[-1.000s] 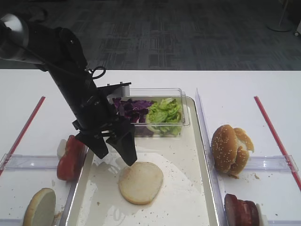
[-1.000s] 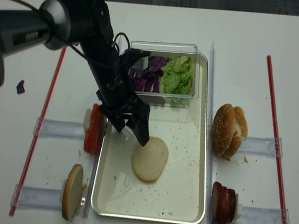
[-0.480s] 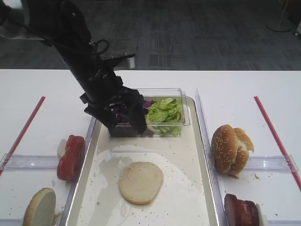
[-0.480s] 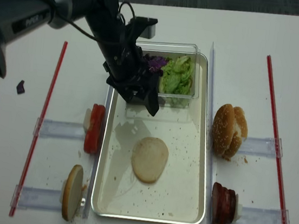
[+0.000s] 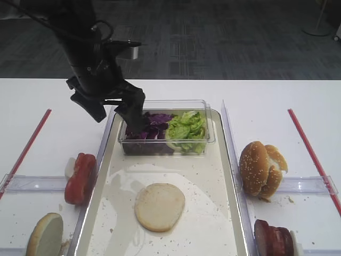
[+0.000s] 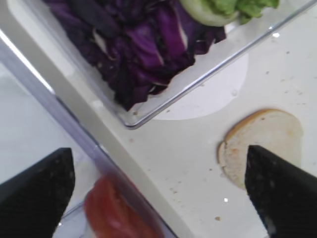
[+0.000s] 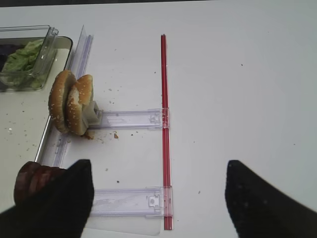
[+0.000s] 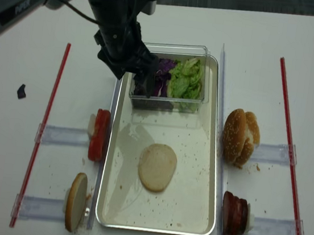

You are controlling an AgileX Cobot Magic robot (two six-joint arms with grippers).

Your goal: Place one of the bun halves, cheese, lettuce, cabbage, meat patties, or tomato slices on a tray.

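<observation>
One bun half (image 5: 159, 206) is lying flat on your tray (image 5: 216, 224), in its near-middle part, apart from everything else and with nothing gripping it. Your left hand (image 5: 114, 108) is hanging raised over the tray's far left corner with its fingers spread wide and nothing between them; one dark finger (image 8: 147, 81) is crossing in front of the clear plastic box (image 5: 208, 120). That box is sitting at the far end of the tray, and it is holding the purple cabbage (image 5: 152, 124) on its left side and the lettuce (image 5: 186, 127) on its right. In the left wrist view you are looking down past both fingertips at the cabbage (image 6: 133, 47), the box corner and the bun half (image 6: 262, 145).

Your right hand (image 7: 158, 191) is showing only as two dark fingertips, well apart with nothing between them, over bare white tabletop (image 7: 237, 74) beside a red strip (image 7: 164, 124).

Around the tray, the tomato slices (image 5: 81, 177) are standing on edge in a clear holder just left of the rim, and a second pale bun half (image 5: 45, 235) is leaning in the holder nearer you. To the right, the sesame bun (image 5: 259, 169) is standing on edge just beside the rim, and the meat patties (image 5: 274, 238) are sitting nearer you. Clear plastic rails are running along both long sides of the tray.
</observation>
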